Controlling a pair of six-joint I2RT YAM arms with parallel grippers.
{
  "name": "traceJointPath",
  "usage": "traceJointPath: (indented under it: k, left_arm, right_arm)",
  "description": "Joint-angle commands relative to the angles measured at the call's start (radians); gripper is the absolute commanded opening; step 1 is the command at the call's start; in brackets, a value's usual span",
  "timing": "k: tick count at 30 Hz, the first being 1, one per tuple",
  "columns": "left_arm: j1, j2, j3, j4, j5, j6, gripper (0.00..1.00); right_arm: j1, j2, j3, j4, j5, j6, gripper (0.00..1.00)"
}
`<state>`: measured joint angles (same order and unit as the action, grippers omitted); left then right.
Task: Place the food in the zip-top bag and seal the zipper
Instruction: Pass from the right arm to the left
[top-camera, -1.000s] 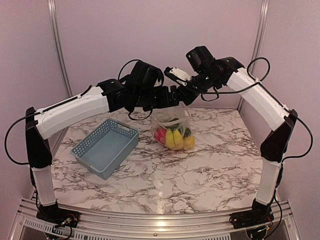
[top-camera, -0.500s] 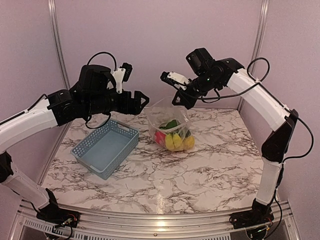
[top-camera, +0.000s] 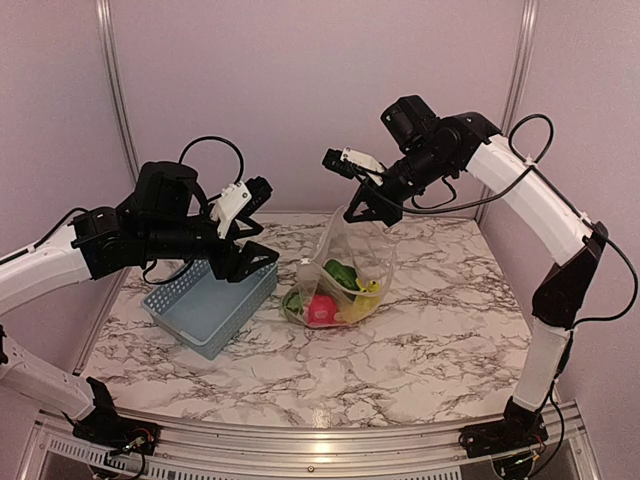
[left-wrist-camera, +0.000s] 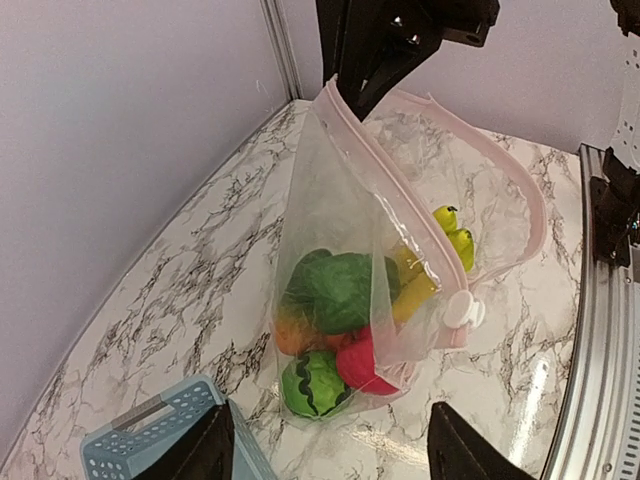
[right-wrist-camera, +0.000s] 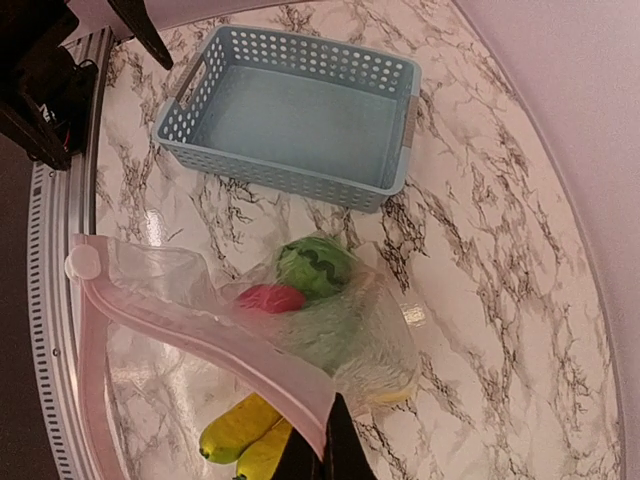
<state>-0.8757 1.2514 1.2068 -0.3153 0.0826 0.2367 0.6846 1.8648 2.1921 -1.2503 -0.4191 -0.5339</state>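
zip-top bag (top-camera: 352, 250) hanging from right gripper (top-camera: 364, 214), left gripper (top-camera: 264, 250) well apart

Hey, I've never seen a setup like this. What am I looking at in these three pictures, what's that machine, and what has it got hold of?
It is a robot with two white-and-black arms bolted at the near edge of a marble-patterned table. The wide picture comes from a fixed camera above and behind the arms. The other two come from small cameras, one on each wrist. The right arm's fingers are pinched shut on the top edge of a clear zip bag, whose mouth is open. Toy fruit sits in the bag's bottom, which rests on the table. The left arm's fingers are spread apart, holding nothing, near a blue basket.
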Motion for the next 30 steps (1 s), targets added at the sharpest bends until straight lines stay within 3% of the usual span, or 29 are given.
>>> traceJointPath:
  k: [1,5,12,18,30]
  left_arm:
    - [-0.009,0.029,-0.009,0.025,0.067,0.102,0.67]
    - [-0.017,0.077,0.010,0.037,0.104,0.147,0.64]
    - [-0.074,0.173,0.084,-0.086,0.109,0.258,0.62]
    - [-0.077,0.169,0.033,0.040,0.069,0.236,0.61]
    - [-0.077,0.216,-0.018,0.223,0.073,0.171,0.21]
  right_arm:
    - [0.002,-0.030,0.012,-0.015,-0.046,-0.024,0.00]
    - [0.003,-0.027,0.010,-0.016,-0.040,-0.023,0.00]
    - [0.003,-0.023,0.000,-0.008,-0.006,-0.016,0.00]
    - [0.003,-0.015,0.007,-0.005,-0.003,-0.012,0.00]
    - [0.003,-0.035,-0.026,0.005,0.015,0.018,0.00]
